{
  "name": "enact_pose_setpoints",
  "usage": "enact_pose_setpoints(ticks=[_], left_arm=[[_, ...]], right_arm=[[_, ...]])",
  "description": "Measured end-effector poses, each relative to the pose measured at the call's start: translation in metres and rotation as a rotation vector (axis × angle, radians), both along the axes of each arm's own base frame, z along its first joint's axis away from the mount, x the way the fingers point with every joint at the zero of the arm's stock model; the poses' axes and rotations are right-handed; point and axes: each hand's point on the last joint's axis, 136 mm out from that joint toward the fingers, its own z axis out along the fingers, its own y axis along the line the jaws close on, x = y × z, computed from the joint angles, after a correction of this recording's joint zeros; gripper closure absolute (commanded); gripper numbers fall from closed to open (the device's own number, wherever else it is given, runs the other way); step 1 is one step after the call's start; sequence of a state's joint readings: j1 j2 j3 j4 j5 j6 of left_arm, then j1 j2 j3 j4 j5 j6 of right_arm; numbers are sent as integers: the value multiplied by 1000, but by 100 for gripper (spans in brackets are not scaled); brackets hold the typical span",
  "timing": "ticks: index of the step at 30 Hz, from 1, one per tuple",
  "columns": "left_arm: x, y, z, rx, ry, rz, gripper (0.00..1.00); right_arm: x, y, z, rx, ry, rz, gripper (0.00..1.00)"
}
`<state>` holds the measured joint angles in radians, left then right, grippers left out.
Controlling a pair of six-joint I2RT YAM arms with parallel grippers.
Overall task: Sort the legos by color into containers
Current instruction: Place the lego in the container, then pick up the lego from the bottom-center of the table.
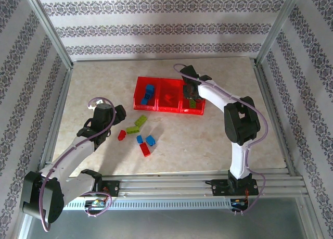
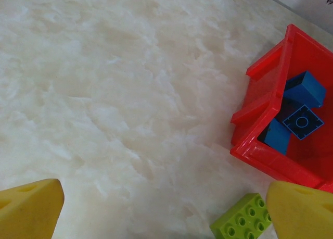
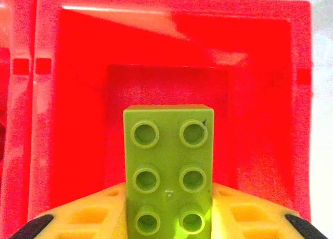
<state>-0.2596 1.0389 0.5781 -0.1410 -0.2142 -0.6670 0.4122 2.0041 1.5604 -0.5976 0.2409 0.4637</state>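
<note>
Loose bricks [image 1: 150,140], red, blue and green mixed, lie on the table [image 1: 218,140] in front of the tray. Left gripper [image 2: 166,208] is spread wide over bare table, lime brick [image 2: 242,223] just beside its right finger. Farther back is the red tray [image 2: 263,101], with blue bricks [image 2: 302,106] in its left compartment. Right gripper [image 3: 169,218] pinches a green brick [image 3: 167,161] studs-up over the right compartment.

Marble-look table [image 1: 104,155], patterned wallpaper walls [image 1: 156,28]

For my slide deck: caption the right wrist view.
Right gripper holding a lime green brick over a compartment of the red tray.
</note>
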Motion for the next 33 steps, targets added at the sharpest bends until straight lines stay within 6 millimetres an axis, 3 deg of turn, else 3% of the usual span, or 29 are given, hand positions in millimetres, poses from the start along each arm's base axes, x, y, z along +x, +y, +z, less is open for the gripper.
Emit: enact_pose_setpoints(ticks=[9,19,28,33], left_arm=[[0,-1,-1,-2,2,-3,0],[0,-2,-1,-6,4,-8,0],[-1,-6,0,-22,16,-30,0],[-6,-9,-4,-31,43,-47,0]], right_arm=[[8,3,-4,55,6,2,53],[6,1,1,78,-3,2,52],[-30,7,47,91,-77,42,49],[-78,35,67,97,-108,132,45]])
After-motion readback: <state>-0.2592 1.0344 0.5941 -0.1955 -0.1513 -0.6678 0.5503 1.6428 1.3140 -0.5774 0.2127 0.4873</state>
